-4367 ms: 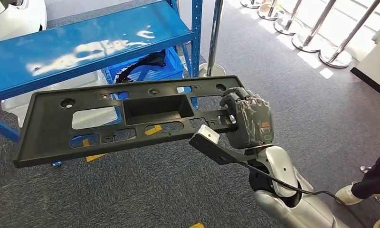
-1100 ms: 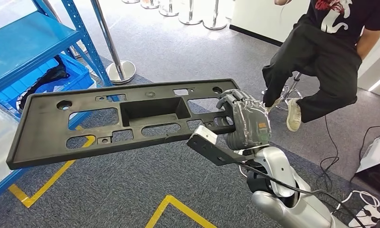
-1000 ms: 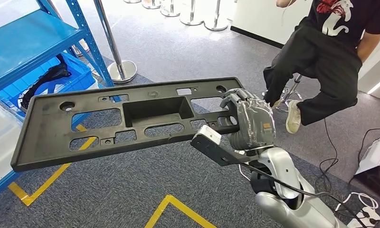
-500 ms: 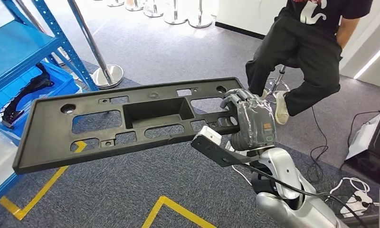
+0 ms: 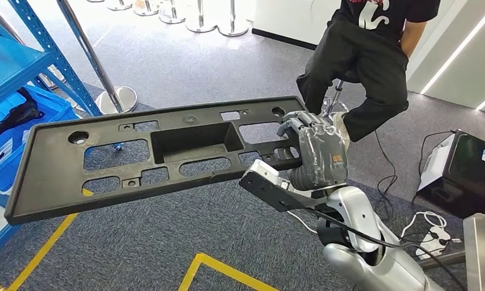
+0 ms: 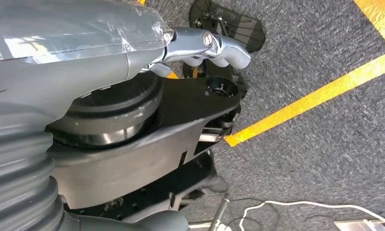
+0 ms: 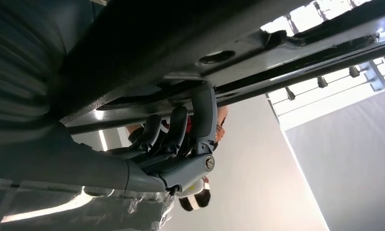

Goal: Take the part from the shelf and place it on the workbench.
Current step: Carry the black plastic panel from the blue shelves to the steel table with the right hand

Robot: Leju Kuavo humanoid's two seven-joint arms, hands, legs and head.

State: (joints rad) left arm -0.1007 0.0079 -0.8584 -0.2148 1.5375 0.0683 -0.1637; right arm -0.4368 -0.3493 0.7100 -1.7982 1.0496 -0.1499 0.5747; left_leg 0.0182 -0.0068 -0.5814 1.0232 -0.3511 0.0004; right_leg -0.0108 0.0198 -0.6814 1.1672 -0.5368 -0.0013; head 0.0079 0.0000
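Since the earlier frames the whole head view has swung: the camera has turned away from the blue shelf (image 5: pixel 22 60), which now sits at the left edge of the frame, and a seated person (image 5: pixel 364 66) has come into the upper right. Relative to the robot, the part has kept its place.

One part (image 5: pixel 149 154), a long black plastic panel with cut-outs and a rectangular recess in its middle, is off the shelf and held in the air over the grey carpet. Its long axis runs across the frame from lower left to centre right, roughly level, sloping slightly down to the left. The right hand (image 5: pixel 313 151) grips its right end, fingers (image 7: pixel 178 130) curled over the panel's edge with the thumb side underneath, so nearly the whole panel stretches away to the left of that hand. The left hand (image 6: pixel 214 45) hangs low over the carpet with a yellow floor line nearby; its fingers look curled in and hold nothing, as far as I can tell.

What may be a corner of a grey surface (image 5: pixel 482 248) shows at the lower right of the head view; whether it is the workbench I cannot tell. If so, the part lies on the far side of the hand from it, so I judge the turn must continue before setting down.

Counted: one part, one shelf unit, one person, several chrome stanchion bases (image 5: pixel 200 24) along the top edge.
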